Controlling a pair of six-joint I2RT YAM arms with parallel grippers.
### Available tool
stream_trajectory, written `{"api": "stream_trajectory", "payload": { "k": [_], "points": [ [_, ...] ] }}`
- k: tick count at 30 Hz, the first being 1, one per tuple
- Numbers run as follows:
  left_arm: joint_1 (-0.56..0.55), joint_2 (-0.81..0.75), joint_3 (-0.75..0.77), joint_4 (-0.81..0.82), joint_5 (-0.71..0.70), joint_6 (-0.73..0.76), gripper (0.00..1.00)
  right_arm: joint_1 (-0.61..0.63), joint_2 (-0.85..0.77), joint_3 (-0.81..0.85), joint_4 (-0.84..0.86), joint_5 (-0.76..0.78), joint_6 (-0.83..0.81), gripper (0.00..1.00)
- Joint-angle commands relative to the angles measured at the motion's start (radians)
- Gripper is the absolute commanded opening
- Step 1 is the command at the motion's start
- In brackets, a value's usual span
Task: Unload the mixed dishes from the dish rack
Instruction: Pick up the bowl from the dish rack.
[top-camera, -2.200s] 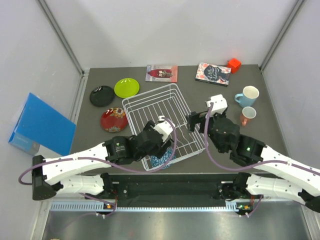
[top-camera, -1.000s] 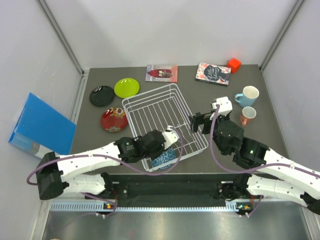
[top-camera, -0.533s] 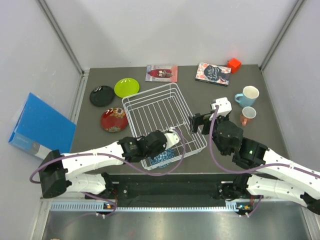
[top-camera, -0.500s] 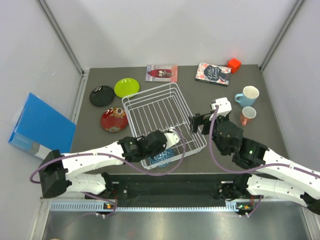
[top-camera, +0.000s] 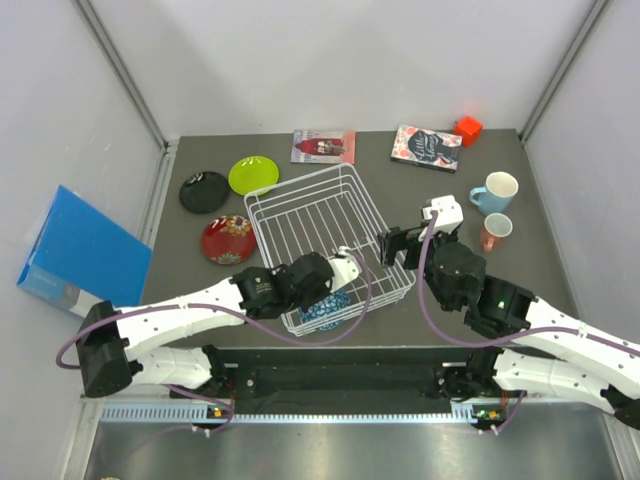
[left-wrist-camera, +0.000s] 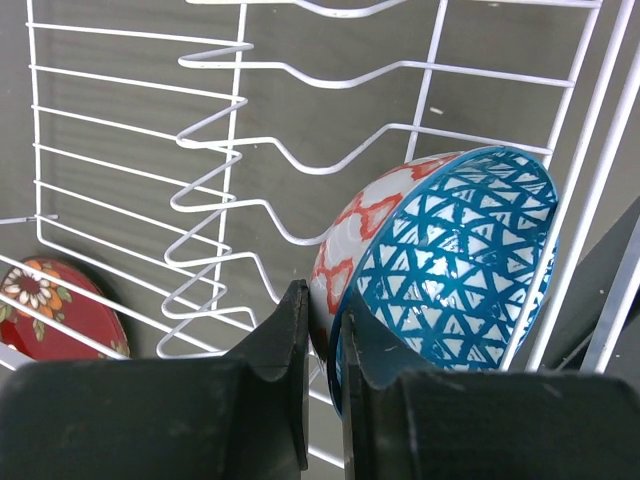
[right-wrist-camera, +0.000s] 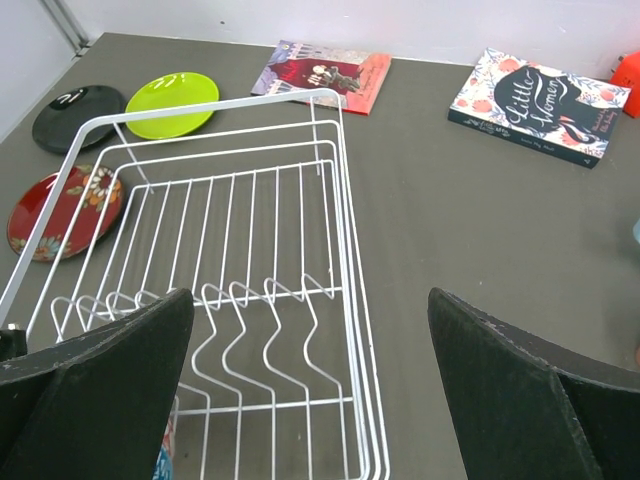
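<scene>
Left wrist view gives you the blue-patterned bowl (left-wrist-camera: 450, 260) standing on edge at the near end of the dish rack (left-wrist-camera: 236, 150). It is tipped, with its blue lattice face turned to the right of that view and its red-and-white side to the left. The left gripper (left-wrist-camera: 322, 390) has its jaws drawn almost together on the bowl's rim, one finger on each side of it. From the top external view, your left arm stretches from the near left corner across to that end of the rack, its wrist low over the wires. The rack's long axis runs from the near edge toward the far edge, with the far end leaning left. The right gripper (right-wrist-camera: 320, 400) hovers beside the rack's right wall with its fingers (right-wrist-camera: 100, 400) spread wide and nothing between them. The red patterned plate (top-camera: 227, 239) lies flat on the worktop just left of the rack.
</scene>
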Motion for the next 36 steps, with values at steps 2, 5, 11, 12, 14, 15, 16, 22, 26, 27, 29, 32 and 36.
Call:
{"api": "stream_trajectory", "payload": {
  "k": [2,5,11,12,14,15,16,22,26,27,29,32,36],
  "points": [
    [-0.008,-0.056,0.069,0.058,0.152,-0.067,0.00,-0.010,-0.015,-0.004,0.030,-0.003,0.022,1.00],
    [-0.012,-0.061,0.045,0.081,0.149,-0.070,0.00,-0.011,-0.021,-0.013,0.029,0.000,0.024,1.00],
    [-0.015,-0.078,-0.021,0.159,0.086,-0.076,0.00,-0.013,-0.006,-0.027,0.018,-0.006,0.063,1.00],
    [-0.018,-0.079,-0.027,0.165,0.078,-0.076,0.00,-0.014,0.003,-0.028,0.010,-0.004,0.076,1.00],
    [-0.018,-0.081,-0.044,0.185,0.063,-0.079,0.00,-0.029,0.035,-0.030,-0.016,-0.003,0.129,1.00],
    [-0.021,-0.081,-0.059,0.193,0.044,-0.078,0.00,-0.036,0.048,-0.032,-0.025,-0.009,0.148,1.00],
    [-0.023,-0.084,-0.067,0.202,0.035,-0.078,0.00,-0.045,0.069,-0.036,-0.033,-0.015,0.181,1.00],
    [-0.041,-0.079,-0.113,0.262,-0.008,-0.090,0.00,-0.120,0.152,-0.045,-0.066,-0.060,0.266,1.00],
    [-0.057,-0.073,-0.133,0.288,-0.012,-0.087,0.00,-0.218,0.223,-0.030,-0.066,-0.113,0.272,1.00],
    [-0.060,-0.072,-0.139,0.299,-0.012,-0.087,0.00,-0.235,0.236,-0.028,-0.057,-0.145,0.274,1.00],
    [-0.064,-0.072,-0.144,0.306,-0.011,-0.088,0.00,-0.276,0.281,-0.030,-0.045,-0.182,0.271,1.00],
    [-0.069,-0.075,-0.150,0.317,-0.011,-0.087,0.00,-0.304,0.331,-0.045,-0.005,-0.219,0.260,0.93],
    [-0.077,-0.079,-0.156,0.322,-0.009,-0.079,0.00,-0.321,0.407,-0.056,0.039,-0.245,0.254,0.83]
  ]
}}
